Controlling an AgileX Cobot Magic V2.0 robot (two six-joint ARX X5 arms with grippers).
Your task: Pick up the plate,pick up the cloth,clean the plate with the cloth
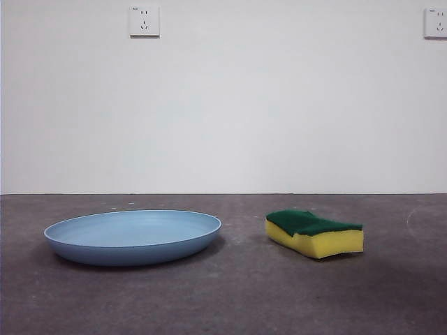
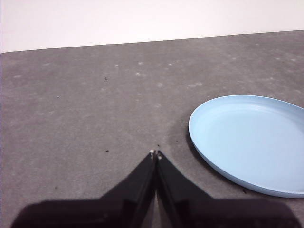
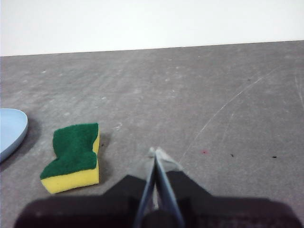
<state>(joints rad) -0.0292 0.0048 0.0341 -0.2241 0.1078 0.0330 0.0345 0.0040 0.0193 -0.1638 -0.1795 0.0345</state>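
The light-blue plate [image 1: 133, 236] lies flat on the grey table at the left of the front view. It also shows in the left wrist view [image 2: 251, 142] and its edge shows in the right wrist view [image 3: 10, 130]. The cloth is a yellow sponge with a green top [image 1: 316, 233]; it lies flat to the right of the plate, green side up, and shows in the right wrist view [image 3: 74, 157]. My left gripper [image 2: 155, 154] is shut and empty, above the table beside the plate. My right gripper [image 3: 155, 153] is shut and empty, beside the sponge. Neither arm shows in the front view.
A white wall stands behind the table, with a socket [image 1: 144, 21] at the upper left and another [image 1: 436, 23] at the upper right. The grey table top [image 1: 230, 300] has scratches and small specks.
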